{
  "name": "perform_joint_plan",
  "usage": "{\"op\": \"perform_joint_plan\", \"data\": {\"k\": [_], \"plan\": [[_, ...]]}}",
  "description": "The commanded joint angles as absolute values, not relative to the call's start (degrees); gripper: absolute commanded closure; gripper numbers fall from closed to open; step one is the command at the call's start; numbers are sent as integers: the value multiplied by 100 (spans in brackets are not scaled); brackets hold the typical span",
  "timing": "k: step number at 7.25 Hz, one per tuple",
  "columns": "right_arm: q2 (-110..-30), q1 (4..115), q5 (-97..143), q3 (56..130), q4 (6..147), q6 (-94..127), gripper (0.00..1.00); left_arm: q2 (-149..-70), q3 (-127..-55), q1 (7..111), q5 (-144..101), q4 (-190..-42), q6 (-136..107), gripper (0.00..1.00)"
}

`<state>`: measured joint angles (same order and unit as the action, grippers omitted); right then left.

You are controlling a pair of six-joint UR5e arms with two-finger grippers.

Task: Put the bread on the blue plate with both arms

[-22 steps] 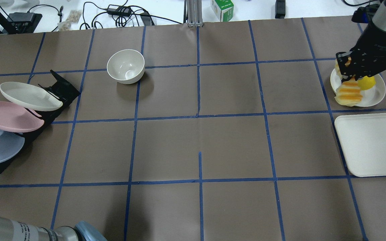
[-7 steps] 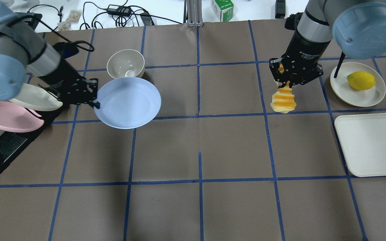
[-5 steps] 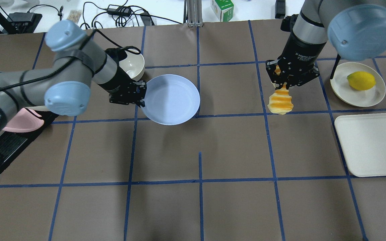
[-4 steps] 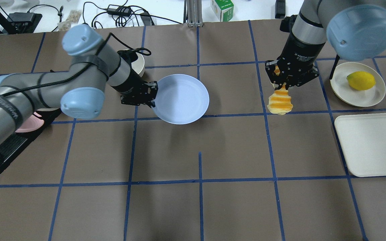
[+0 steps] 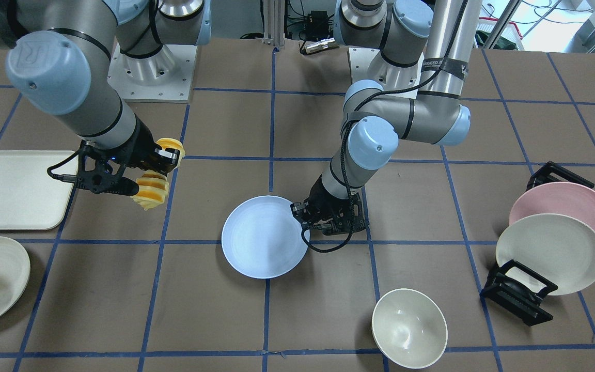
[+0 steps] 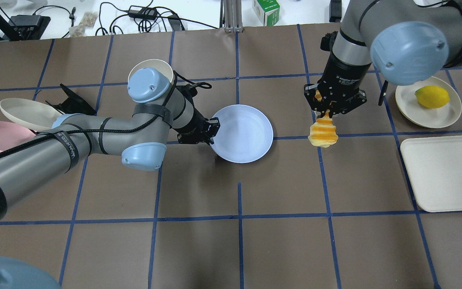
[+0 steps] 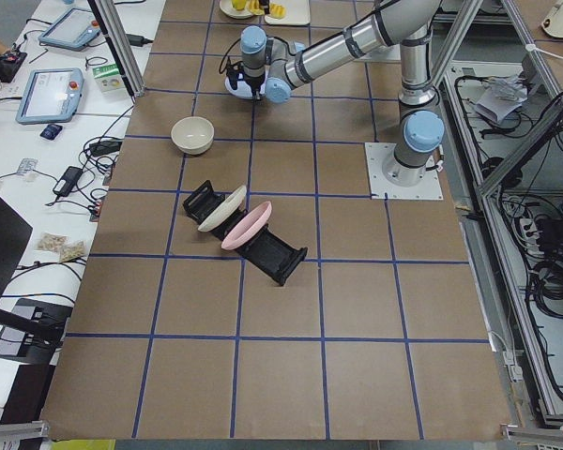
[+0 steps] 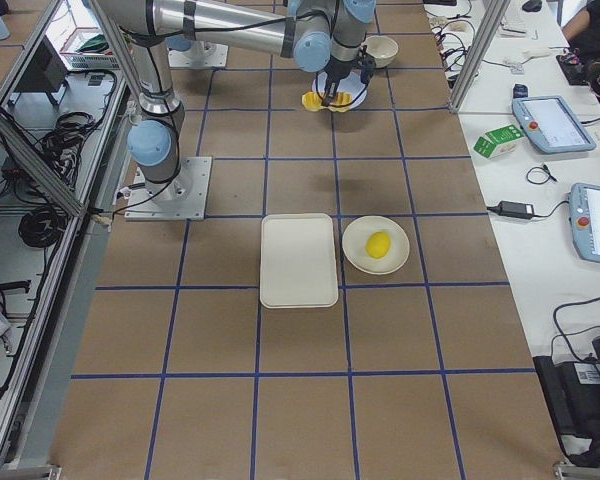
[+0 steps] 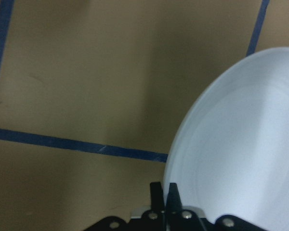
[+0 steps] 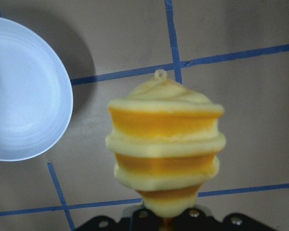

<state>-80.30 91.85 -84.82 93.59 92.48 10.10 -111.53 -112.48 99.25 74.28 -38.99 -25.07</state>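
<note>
Over the middle of the table (image 6: 199, 249), the left gripper (image 6: 211, 135) pinches the left rim of the blue plate (image 6: 247, 128), jaws drawn narrow on its edge, the dish held low; whether it rests on the surface I cannot tell. Close to its right but apart from it, the right gripper (image 6: 327, 113) clamps the bread around its middle, an end sticking out on each side in the air. Both pickups look done. What remains, by my reckoning: carry the loaf over the plate, lower it, let go. At far right a lemon (image 6: 432, 96) sits on a cream plate (image 6: 447, 116).
</note>
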Motion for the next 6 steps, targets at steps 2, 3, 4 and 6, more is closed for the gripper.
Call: {"op": "perform_joint_plan", "data": {"k": [2,3,4,6], "plan": [[-7543,9920,-8490,9378,10147,1107,100,-11014,-11565,10124,7453,-3437,-2841,1],[-7384,10097,-8482,9334,10247,1107,100,-11013,-11505,10081,7453,-3410,-2639,0],[-7296,10168,-8473,9334,10466,1107,100,-10847,-11418,9872,7505,-3462,-2471,0],[-7032,10405,-8411,9334,10817,1116,100,-10278,-10954,9328,8005,-4755,-1273,0]]}}
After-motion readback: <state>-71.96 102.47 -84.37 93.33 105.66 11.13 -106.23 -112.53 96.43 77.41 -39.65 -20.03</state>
